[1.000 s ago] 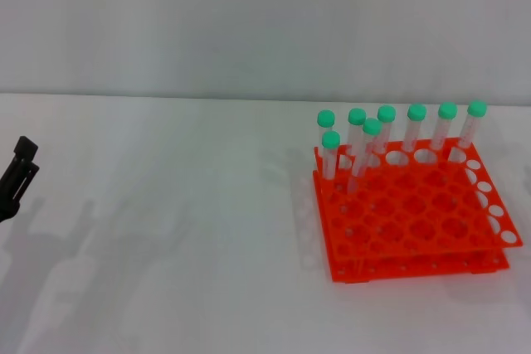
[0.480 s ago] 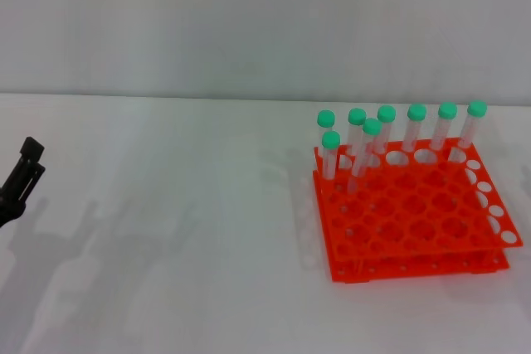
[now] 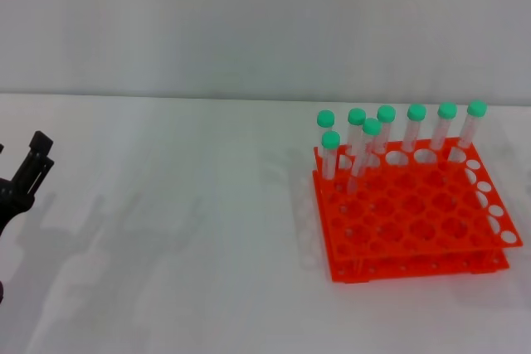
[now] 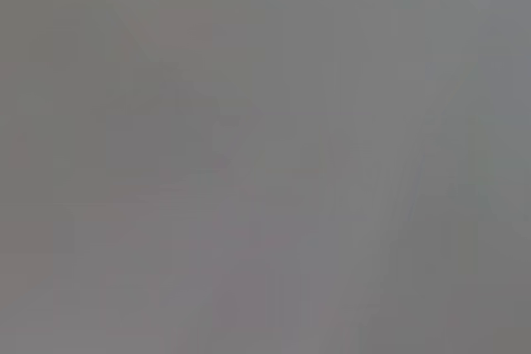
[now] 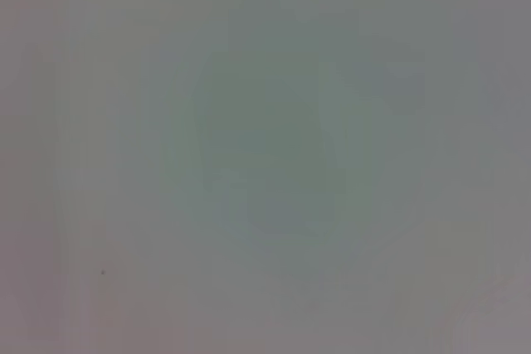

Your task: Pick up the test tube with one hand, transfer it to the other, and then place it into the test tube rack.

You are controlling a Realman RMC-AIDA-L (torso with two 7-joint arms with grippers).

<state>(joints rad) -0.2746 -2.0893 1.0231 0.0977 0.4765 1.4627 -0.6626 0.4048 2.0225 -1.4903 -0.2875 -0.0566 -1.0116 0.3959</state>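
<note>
At the far left edge of the head view, well apart from the rack, the black two-finger left gripper point(image 3: 33, 155) points up and toward the rack above the white bench point(image 3: 182, 238); whether its jaws stand wide or narrow I cannot tell, and nothing shows between them; its shadow lies on the bench beside it; to the right stands the bright orange-red, two-tiered plastic test tube rack point(image 3: 415, 221), its square top a grid of round holes; eight slender clear plastic tubes with round green caps stand upright in it, all near the rack's far edge; six form the back row point(image 3: 415, 126) along that edge, two more point(image 3: 331, 153) stand just in front of the row at the rack's left side, one of them point(image 3: 365, 147) leaning a little; which of them is the task's tube cannot be told; the right gripper is out of sight; both wrist views show only a featureless grey blur.
</note>
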